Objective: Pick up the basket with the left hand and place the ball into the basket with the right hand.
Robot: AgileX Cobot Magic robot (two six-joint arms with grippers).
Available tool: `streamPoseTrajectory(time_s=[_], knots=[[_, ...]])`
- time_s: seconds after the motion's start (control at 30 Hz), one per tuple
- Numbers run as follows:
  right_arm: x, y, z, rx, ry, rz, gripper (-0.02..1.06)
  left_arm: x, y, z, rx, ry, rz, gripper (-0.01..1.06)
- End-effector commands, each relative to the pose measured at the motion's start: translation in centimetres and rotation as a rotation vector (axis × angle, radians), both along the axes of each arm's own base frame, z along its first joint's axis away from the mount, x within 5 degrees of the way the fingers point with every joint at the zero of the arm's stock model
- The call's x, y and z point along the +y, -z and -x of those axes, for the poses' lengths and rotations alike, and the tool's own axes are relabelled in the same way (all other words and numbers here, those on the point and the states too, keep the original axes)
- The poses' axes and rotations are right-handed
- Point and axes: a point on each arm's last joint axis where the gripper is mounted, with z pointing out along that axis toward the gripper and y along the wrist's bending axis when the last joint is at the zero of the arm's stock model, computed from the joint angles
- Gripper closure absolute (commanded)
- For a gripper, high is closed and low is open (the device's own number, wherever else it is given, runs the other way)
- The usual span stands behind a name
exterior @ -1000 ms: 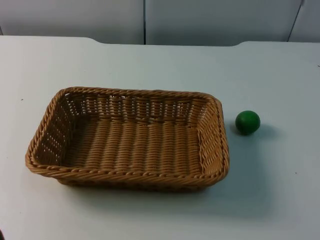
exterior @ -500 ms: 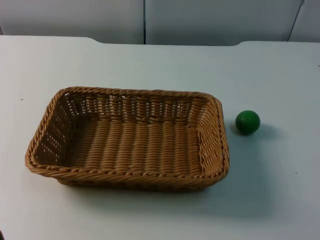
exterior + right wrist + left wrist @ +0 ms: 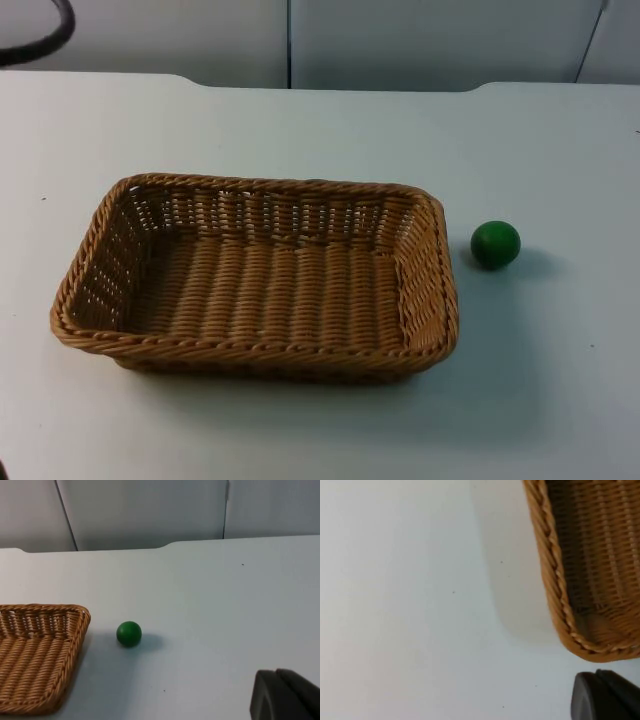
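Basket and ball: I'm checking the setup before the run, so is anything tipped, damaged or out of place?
Nothing stands out. The basket sits flat and upright on the table, its weave intact and nothing inside. The green ball rests on the table just beside the basket's right end, not touching it.

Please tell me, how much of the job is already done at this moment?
Nothing is done yet. The basket sits on the white table, unheld, and the green ball lies beside it, apart. Left: lift the basket with the left gripper, then put the ball in with the right gripper.

Left arm (image 3: pixel 35 35) newly in view.
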Motion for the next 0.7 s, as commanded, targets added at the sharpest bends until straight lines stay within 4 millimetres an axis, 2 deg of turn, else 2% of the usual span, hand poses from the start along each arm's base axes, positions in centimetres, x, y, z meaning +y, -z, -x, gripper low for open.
streamPoseTrajectory(time_s=[0.0,0.13,0.27,0.5,0.6,0.63,0.67], knots=[[0.0,0.0,0.0,-0.012,0.005,0.0,1.04,-0.1,0.4,-0.4,0.008,-0.026,-0.001,1.05],[0.0,0.0,0.0,-0.012,0.005,0.0,1.04,-1.2,1.6,-1.0,0.033,-0.009,0.009,1.05],[0.0,0.0,0.0,-0.012,0.005,0.0,1.04,-4.4,3.8,-2.2,0.007,0.056,-0.017,1.05],[0.0,0.0,0.0,-0.012,0.005,0.0,1.04,-5.4,5.7,-3.6,-0.02,0.084,-0.058,1.04],[0.0,0.0,0.0,-0.012,0.005,0.0,1.04,-5.7,5.7,-4.9,-0.015,0.1,-0.07,0.93],[0.0,0.0,0.0,-0.012,0.005,0.0,1.04,-5.7,5.7,-4.9,-0.015,0.1,-0.07,0.93],[0.0,0.0,0.0,-0.012,0.005,0.0,1.04,-5.8,5.5,-5.3,-0.016,0.102,-0.069,0.87]])
